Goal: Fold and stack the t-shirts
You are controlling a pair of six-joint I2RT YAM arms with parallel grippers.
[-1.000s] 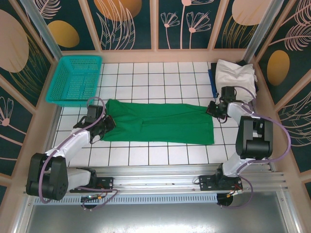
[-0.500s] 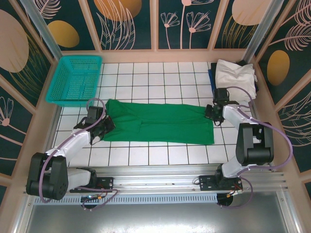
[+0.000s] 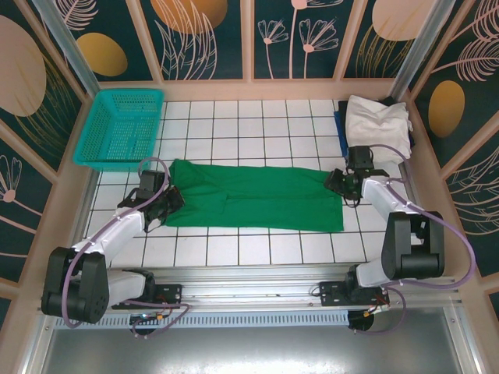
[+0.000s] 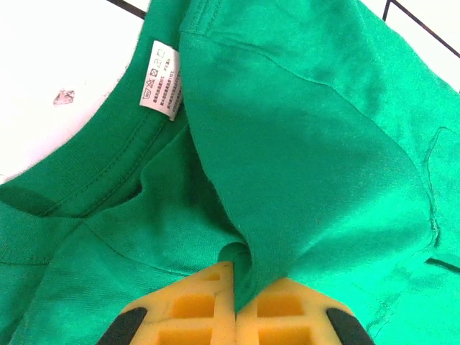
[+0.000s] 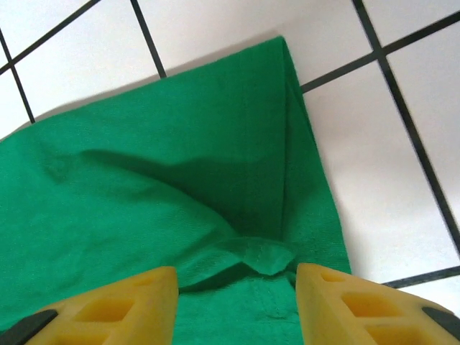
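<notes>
Shirt [image 3: 257, 195] green | left tool [image 4: 236, 291] clamps it, label [image 4: 162, 79] shown | right tool [image 5: 231, 287] apart

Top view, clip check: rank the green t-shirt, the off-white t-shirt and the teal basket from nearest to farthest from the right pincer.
1. green t-shirt: its right end lies directly under the right pincer, which is open over it.
2. off-white t-shirt: far right corner, a little beyond the pincer.
3. teal basket: far left corner, on the opposite side.

T-shirt [image 3: 253, 195] across table [image 3: 257, 125] middle, basket [image 3: 123, 126] behind at left, shirt pile [image 3: 378, 121] behind at right
</notes>
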